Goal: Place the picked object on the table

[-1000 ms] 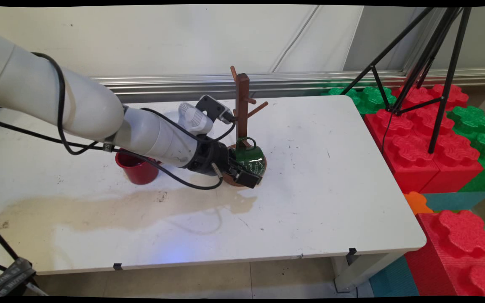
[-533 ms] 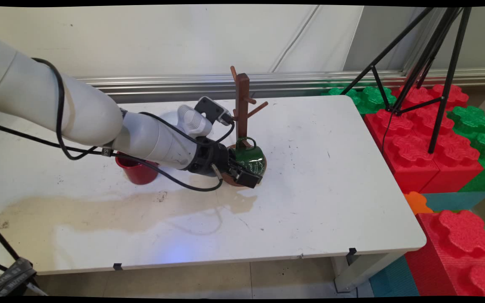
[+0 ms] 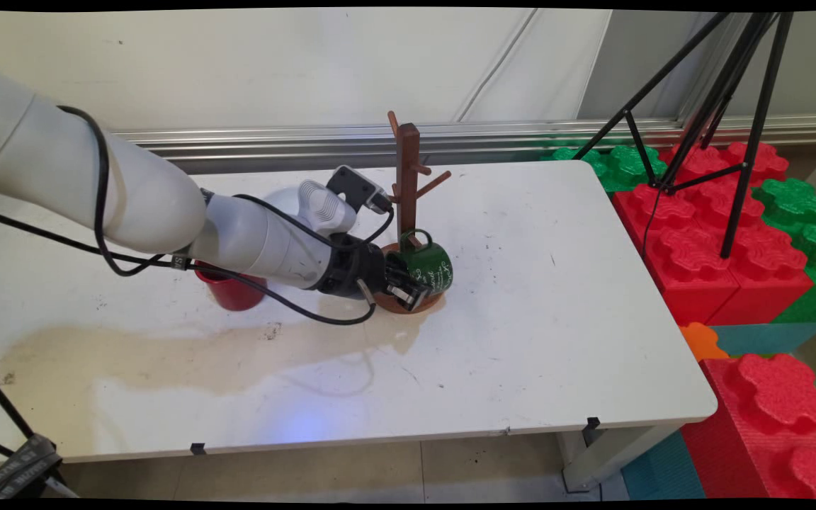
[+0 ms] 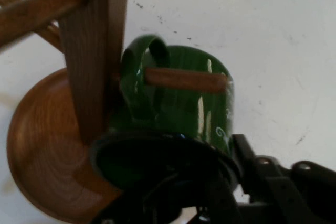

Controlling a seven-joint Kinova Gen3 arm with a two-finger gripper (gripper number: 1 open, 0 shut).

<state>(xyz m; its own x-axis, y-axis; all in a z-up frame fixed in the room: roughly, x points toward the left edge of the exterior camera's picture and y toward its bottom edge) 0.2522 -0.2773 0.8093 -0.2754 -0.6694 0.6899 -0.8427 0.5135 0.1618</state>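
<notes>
Main view: my arm comes in low from the left, forearm nearly level over the table (image 3: 557,340), wrist angled slightly down toward the wooden mug tree (image 3: 406,212). My gripper (image 3: 408,287) sits at the tree's round base, on its near-left side. It's clamped on the green mug (image 3: 431,268), w/ one finger inside the rim, the other on the outer wall. Mug lies tipped on its side, mouth toward my wrist, handle up against the tree's post, body overhanging the base on the right. Red cup (image 3: 231,290) stands upright well left of the tree, partly behind my forearm. Black cables loop under the wrist.

Hand view: the mug's open mouth (image 4: 168,166) fills the bottom centre, right at my linkage. Its handle is hooked over the tree's lowest peg (image 4: 186,80); peg tip pokes out past the handle. Post (image 4: 92,51) just left of the mug, base disc (image 4: 42,161) below-left. One finger (image 4: 262,174) shows at the mug's right side, touching its wall.
</notes>
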